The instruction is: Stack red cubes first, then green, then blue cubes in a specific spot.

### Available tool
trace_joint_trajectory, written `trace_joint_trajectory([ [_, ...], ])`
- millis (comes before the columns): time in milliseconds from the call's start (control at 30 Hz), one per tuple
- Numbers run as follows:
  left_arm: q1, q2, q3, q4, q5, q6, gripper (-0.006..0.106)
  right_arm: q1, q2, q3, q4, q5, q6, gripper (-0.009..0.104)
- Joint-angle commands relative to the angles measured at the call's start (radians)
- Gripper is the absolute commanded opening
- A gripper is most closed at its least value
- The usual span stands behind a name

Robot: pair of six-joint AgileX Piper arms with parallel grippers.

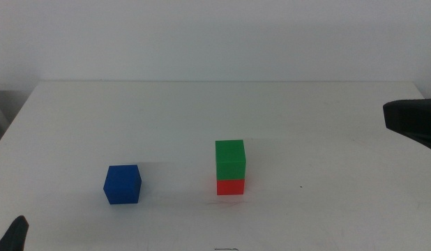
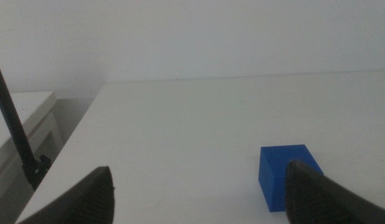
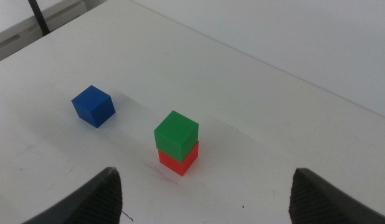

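The blue cube (image 1: 123,184) sits alone on the white table (image 1: 306,118), well left of the green cube (image 1: 229,160) stacked on the red cube (image 1: 230,186). It looks light, rigid and matte, so pinching two opposite flat sides should work. The left gripper (image 2: 199,193) is spread wide, still short of it; the right gripper (image 3: 205,199) hangs back, also spread.

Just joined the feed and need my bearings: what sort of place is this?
Probably a lab test bench: a plain white table against a bare white wall, holding only a blue cube and a green cube stacked on a red cube.
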Motion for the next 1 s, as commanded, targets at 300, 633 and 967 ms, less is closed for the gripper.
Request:
trace_joint_trajectory([
  [300, -0.001, 0.464, -0.423, -0.010, 0.141, -0.004, 0.094, -0.007, -0.005, -0.023, -0.014, -0.068, -0.016, 0.092],
  [633, -0.001, 0.802, -0.903, -0.018, 0.801, -0.006, 0.094, -0.007, -0.005, -0.023, -0.014, -0.068, -0.016, 0.092],
  [967, -0.003, 1.084, -1.124, -0.104, 0.920, -0.001, 0.094, -0.007, -0.005, -0.023, -0.014, -0.068, -0.016, 0.092],
])
